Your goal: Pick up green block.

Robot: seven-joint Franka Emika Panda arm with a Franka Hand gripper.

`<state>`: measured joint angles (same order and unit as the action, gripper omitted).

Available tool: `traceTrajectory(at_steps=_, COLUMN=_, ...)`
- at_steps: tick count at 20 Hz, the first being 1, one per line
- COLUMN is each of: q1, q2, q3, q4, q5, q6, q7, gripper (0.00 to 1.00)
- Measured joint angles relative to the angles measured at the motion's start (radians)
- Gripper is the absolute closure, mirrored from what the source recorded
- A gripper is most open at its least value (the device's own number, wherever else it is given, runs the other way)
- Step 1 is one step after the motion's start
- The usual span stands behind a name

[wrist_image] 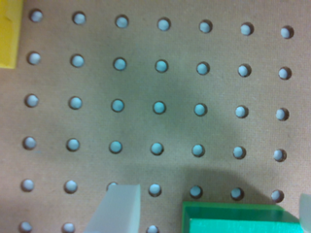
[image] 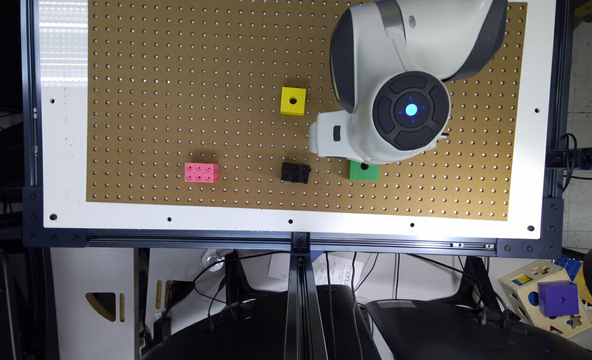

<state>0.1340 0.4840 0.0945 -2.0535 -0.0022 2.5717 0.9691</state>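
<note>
looking down from the exterior view, the arm's big white wrist hangs over the brown pegboard worktop (image: pixel 176 75), and the green block (image: pixel 364 171) pokes out from under its lower edge, partly covered by the arm. the end effector (image: pixel 326 140) shows there as a white part, just off the block toward the exterior view's left. a black studded brick (image: pixel 295 172) sits near the green block on that same side, a pink brick (image: pixel 202 172) further along the same row, and a yellow cube (image: pixel 293 101) with a dark hole sits higher up the board. none of the bricks show up on the wrist cam.

wrist view gets you the close stuff: the green block (wrist_image: pixel 238 218) sits between two pale fingertips (wrist_image: pixel 116 211), with a gap on at least one side, so the end effector (wrist_image: pixel 209 213) is spread wide and not touching it. a yellow corner (wrist_image: pixel 9 34) shows at the frame edge.

down below the worktop, a wooden shape-sorter box (image: pixel 531 295) sits with a purple cube (image: pixel 558 298) resting on it.
</note>
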Motion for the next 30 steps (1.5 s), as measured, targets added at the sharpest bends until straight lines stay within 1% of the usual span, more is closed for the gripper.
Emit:
traceTrajectory(at_steps=3, q1=0.0, q2=0.015, q3=0.004, q4=0.027, q5=0.0, q6=-0.002, q7=0.002, gripper=0.0)
traceTrajectory(at_steps=9, q1=0.001, q2=0.051, q3=0.006, q4=0.081, q5=0.0, q6=-0.004, q7=0.003, gripper=0.0)
traceTrajectory(at_steps=12, q1=0.001, q2=0.06, q3=0.007, q4=0.092, q5=0.0, q6=-0.004, q7=0.004, gripper=0.0)
traceTrajectory(at_steps=15, q1=0.001, q2=0.068, q3=0.008, q4=0.094, q5=0.0, q6=-0.004, q7=0.005, gripper=0.0)
traceTrajectory(at_steps=16, q1=0.001, q2=0.08, q3=0.008, q4=0.095, q5=0.0, q6=0.001, q7=0.005, gripper=0.0)
traceTrajectory(at_steps=17, q1=0.001, q2=0.099, q3=0.008, q4=0.096, q5=0.0, q6=0.015, q7=0.005, gripper=0.0)
traceTrajectory(at_steps=18, q1=0.002, q2=0.107, q3=0.008, q4=0.104, q5=-0.0031, q6=0.019, q7=0.009, gripper=0.0)
traceTrajectory(at_steps=19, q1=0.002, q2=0.112, q3=0.008, q4=0.11, q5=-0.0031, q6=0.017, q7=0.009, gripper=0.0)
traceTrajectory(at_steps=24, q1=0.004, q2=0.115, q3=0.008, q4=0.115, q5=-0.0031, q6=0.015, q7=0.011, gripper=0.0)
traceTrajectory(at_steps=26, q1=0.007, q2=0.123, q3=0.008, q4=0.129, q5=-0.0031, q6=0.015, q7=0.013, gripper=0.0)
traceTrajectory(at_steps=29, q1=0.013, q2=0.142, q3=0.008, q4=0.161, q5=-0.0031, q6=0.012, q7=0.016, gripper=0.0)
traceTrajectory(at_steps=30, q1=0.014, q2=0.151, q3=0.008, q4=0.176, q5=-0.0031, q6=0.01, q7=0.016, gripper=1.0)
